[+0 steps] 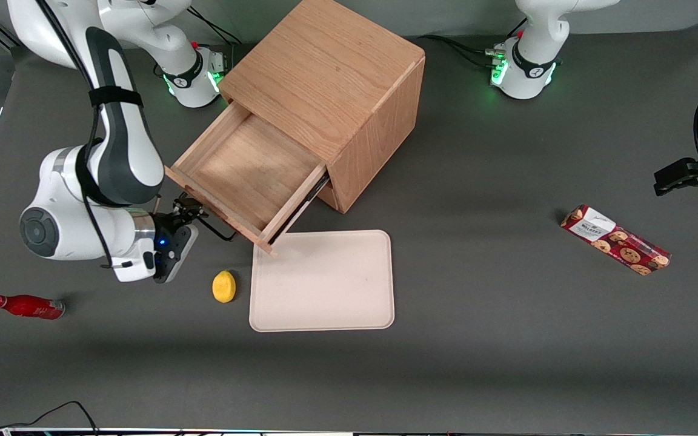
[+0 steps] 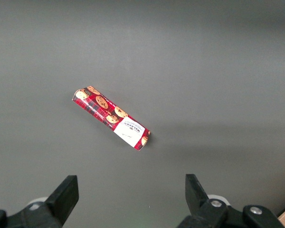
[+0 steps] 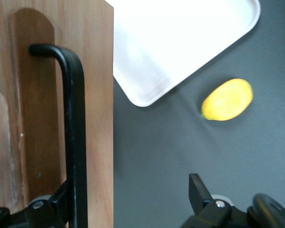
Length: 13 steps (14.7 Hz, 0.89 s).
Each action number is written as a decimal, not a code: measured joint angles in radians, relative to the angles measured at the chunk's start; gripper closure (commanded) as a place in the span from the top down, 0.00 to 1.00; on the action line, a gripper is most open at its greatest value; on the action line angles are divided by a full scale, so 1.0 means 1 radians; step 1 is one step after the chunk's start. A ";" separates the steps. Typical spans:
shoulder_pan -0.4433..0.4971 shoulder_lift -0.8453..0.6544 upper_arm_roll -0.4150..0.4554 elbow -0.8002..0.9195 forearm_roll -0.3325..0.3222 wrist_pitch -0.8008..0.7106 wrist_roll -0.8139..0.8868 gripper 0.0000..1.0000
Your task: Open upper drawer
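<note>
Partly hidden pincer [image 1: 190,211] at upper drawer [image 1: 246,175]

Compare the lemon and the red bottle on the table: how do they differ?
The lemon is yellow and rounded; the bottle is red, slim and lying on its side. The lemon lies beside the tray, near the open upper drawer; the bottle lies farther toward the working arm's end. Both rest loose on the table, nearer the camera than the claw at the drawer handle.
</note>
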 measured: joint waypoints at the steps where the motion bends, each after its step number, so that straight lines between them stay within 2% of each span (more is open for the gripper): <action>1: -0.009 0.007 0.000 0.008 0.000 0.000 -0.011 1.00; 10: -0.027 0.027 0.000 0.049 0.000 -0.011 -0.026 1.00; 13: -0.028 0.024 -0.002 0.119 0.000 -0.108 0.046 1.00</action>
